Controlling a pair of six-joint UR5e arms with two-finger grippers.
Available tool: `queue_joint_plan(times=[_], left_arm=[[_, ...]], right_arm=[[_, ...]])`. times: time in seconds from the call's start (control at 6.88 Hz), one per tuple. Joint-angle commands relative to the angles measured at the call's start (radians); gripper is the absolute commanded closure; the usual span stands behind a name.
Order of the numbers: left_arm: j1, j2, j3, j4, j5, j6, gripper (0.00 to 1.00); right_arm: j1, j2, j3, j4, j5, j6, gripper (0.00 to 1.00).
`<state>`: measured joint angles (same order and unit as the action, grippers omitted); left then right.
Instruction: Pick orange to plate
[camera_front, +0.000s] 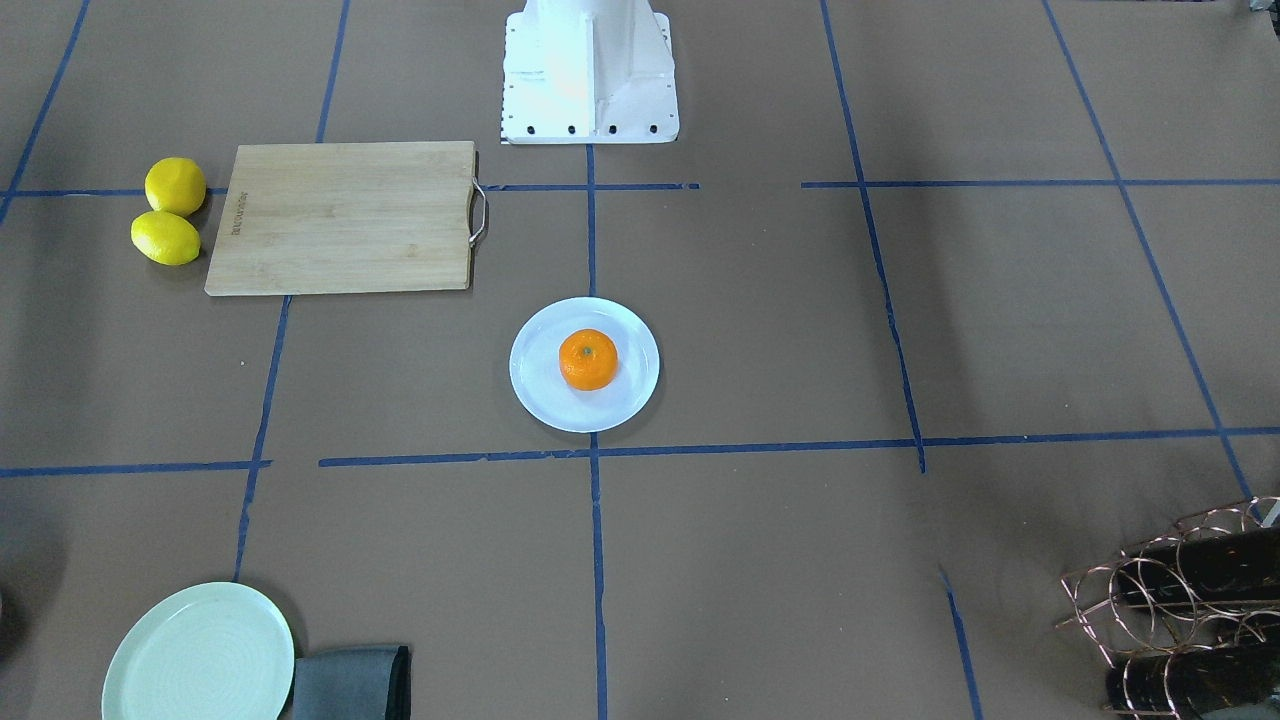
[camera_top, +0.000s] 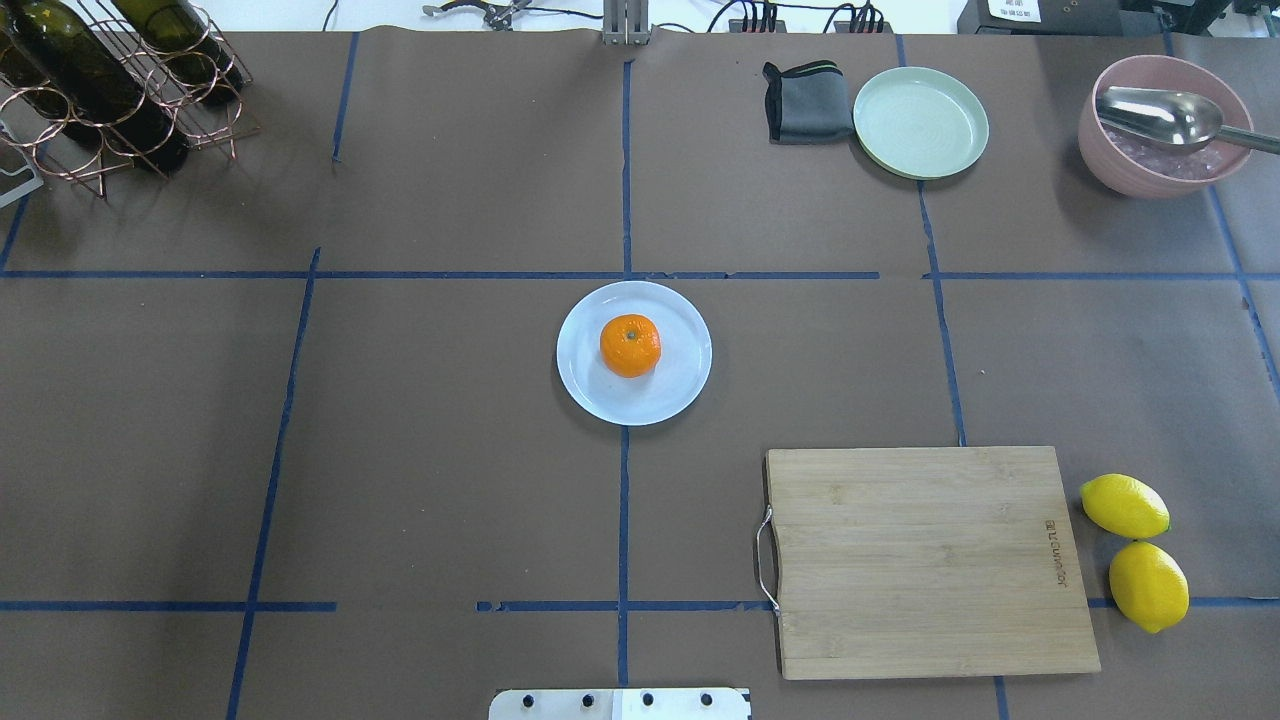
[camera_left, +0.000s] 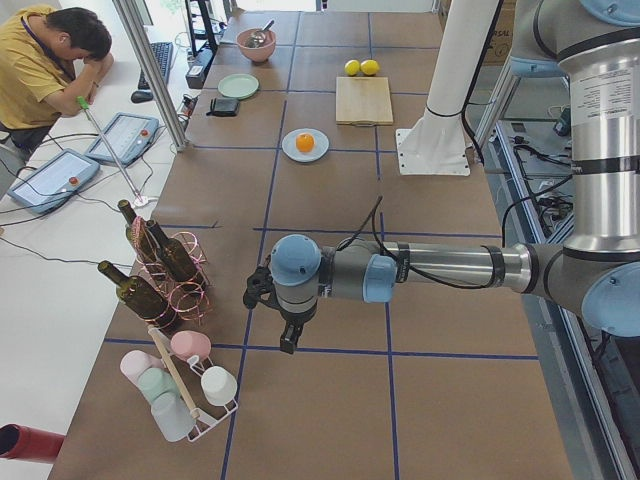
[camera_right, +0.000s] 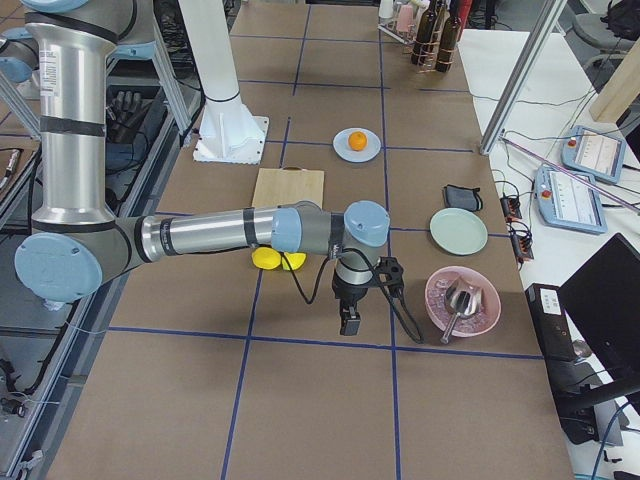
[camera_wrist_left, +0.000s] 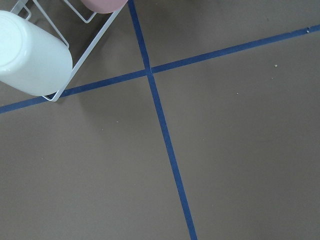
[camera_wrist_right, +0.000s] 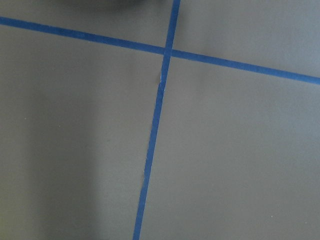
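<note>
Brown paper with a blue tape grid covers the surface (camera_top: 400, 450). The orange (camera_front: 588, 359) sits stem dimple up near the middle of the pale bluish-white plate (camera_front: 540, 400), inside the rim and resting flat, so it should not roll. The plate is at the centre of the surface, straight out from the robot base and touching nothing else. Judging from that, the placing looks done and no carry is left. Both arms are out at opposite ends, probably parked to keep the centre open to the fixed cameras. The left fingers (camera_left: 288, 343) hang pointing down over a tape line near the cup rack (camera_left: 185, 390) and the wine bottle rack (camera_left: 165, 270). The right fingers (camera_right: 348, 325) hang pointing down beside the pink bowl (camera_right: 462, 300) with its spoon, past the two lemons (camera_right: 275, 260). The orange is well apart from both sets of fingers, with neither over the plate. Only the side views show the fingers, and the wrist views give just paper, tape and part of the cup rack, so I cannot tell whether either set is released or clenched. The bamboo cutting board (camera_front: 340, 217), the pale green plate (camera_front: 200, 655) and the grey cloth (camera_front: 352, 682) all lie off to the side, away from the orange.
</note>
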<state>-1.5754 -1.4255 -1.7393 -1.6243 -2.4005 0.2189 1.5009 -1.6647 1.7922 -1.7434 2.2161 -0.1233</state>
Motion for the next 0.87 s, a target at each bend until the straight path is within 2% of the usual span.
queue_joint_plan(times=[0.0, 0.73], left_arm=[[0.0, 0.0, -0.006, 0.0, 0.009, 0.0, 0.0], [0.0, -0.001, -0.011, -0.002, 0.009, -0.001, 0.0]], right_arm=[[0.001, -0.029, -0.004, 0.036, 0.013, 0.001, 0.0], [-0.001, -0.029, -0.011, 0.036, 0.013, 0.001, 0.0]])
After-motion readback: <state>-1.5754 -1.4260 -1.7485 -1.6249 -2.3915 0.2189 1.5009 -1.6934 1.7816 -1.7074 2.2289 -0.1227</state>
